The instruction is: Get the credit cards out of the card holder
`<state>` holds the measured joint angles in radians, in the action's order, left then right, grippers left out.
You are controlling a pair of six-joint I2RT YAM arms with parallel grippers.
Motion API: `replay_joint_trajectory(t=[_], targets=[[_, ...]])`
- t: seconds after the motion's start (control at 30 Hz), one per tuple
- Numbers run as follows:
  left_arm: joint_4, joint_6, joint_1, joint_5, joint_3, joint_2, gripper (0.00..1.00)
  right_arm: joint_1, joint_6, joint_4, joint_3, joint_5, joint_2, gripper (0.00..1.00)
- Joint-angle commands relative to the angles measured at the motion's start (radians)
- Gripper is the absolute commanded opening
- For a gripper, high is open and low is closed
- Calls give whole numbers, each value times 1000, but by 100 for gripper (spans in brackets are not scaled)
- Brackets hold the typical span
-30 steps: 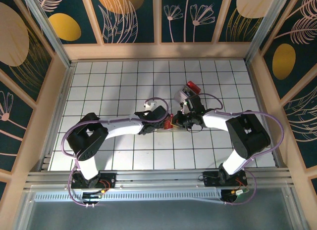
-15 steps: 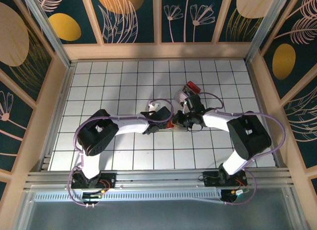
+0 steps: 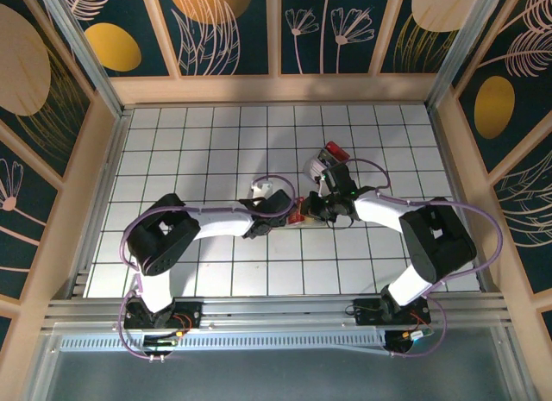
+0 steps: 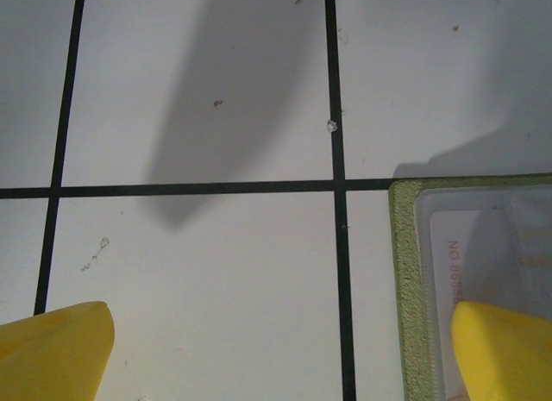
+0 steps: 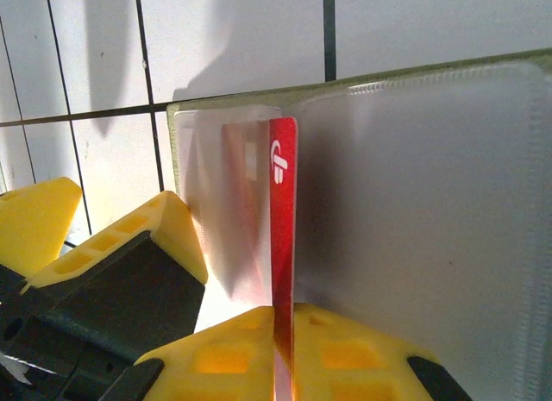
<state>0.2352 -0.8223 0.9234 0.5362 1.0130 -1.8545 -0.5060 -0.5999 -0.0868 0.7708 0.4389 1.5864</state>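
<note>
Half cut off and shadowed, the yellow-green folding card holder (image 4: 402, 280) is lying under the right side of the left end effector (image 4: 276, 358), which is spread wide and empty. The right end effector (image 5: 281, 341) is pinching a red plastic card (image 5: 282, 203) edgewise, hiding the card's lower end.

White tiled table (image 3: 198, 151) seen at centre of top view, crossed by black grid lines (image 4: 332, 73). Light wooden frame (image 3: 276, 89) set around it. Dark panels (image 3: 345, 30) painted with gold discs and pale flower outlines at upper frame. Metal rail (image 3: 276, 308) laid along lower edge. Small specks (image 4: 217, 103) noted on tile.
</note>
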Motion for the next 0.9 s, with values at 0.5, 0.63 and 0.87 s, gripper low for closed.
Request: replay_joint_trajectory(t=[0.5,0.63,0.87], targets=[[147,-40,-5,-34,-100,3,99,1,-25,79,-27,26,10,25],[147,-41,-7,-32,-102,3,99,1,-36,116,-44,50,28,34],[141,-37,-6,-35,-96,-5,99,-2,-60,195,-57,102,73,31]])
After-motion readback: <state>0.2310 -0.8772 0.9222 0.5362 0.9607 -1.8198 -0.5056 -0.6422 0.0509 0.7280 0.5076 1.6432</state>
